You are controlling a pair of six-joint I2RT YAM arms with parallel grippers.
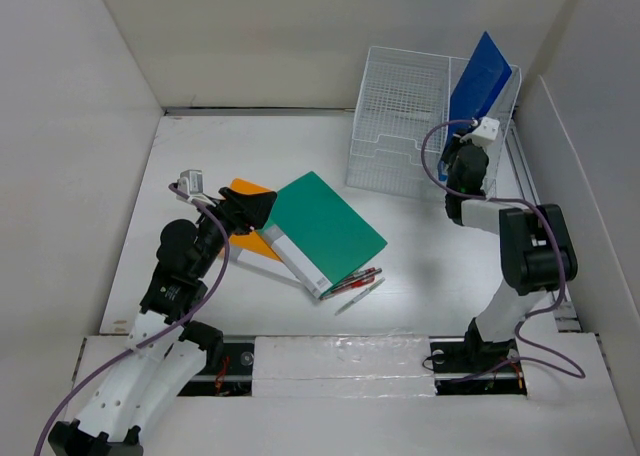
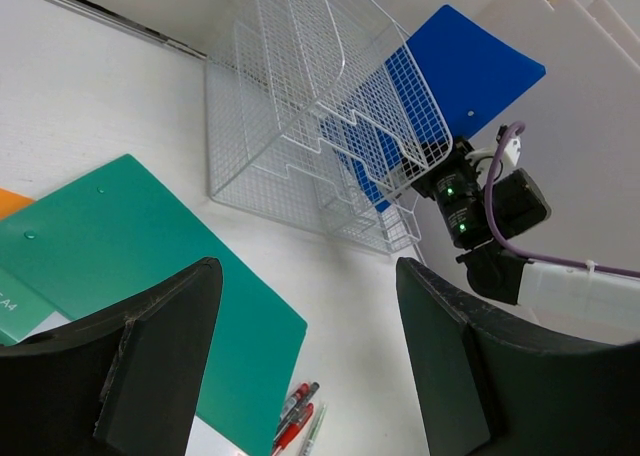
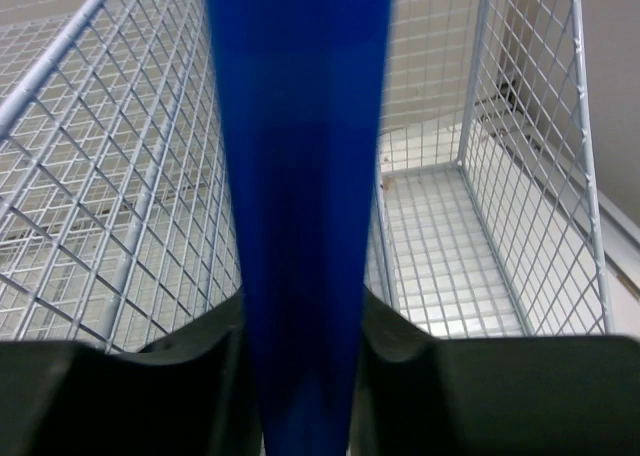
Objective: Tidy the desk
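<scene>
On the white desk (image 1: 430, 256) a green folder (image 1: 325, 226) lies over an orange folder (image 1: 243, 191) and white papers, with several pens (image 1: 357, 284) at its near corner. My right gripper (image 1: 462, 158) is opening around a blue folder (image 1: 478, 76), which stands upright in the right slot of the white wire-mesh organizer (image 1: 400, 116); the folder's edge (image 3: 300, 176) fills the right wrist view between my fingers. My left gripper (image 1: 250, 208) is open and empty, hovering over the green folder's left edge (image 2: 120, 246).
White panel walls border the desk on the left, back and right. The organizer (image 2: 300, 106) stands at the back right, with my right arm (image 2: 500, 216) beside it. The pens (image 2: 300, 416) lie near the desk's middle front.
</scene>
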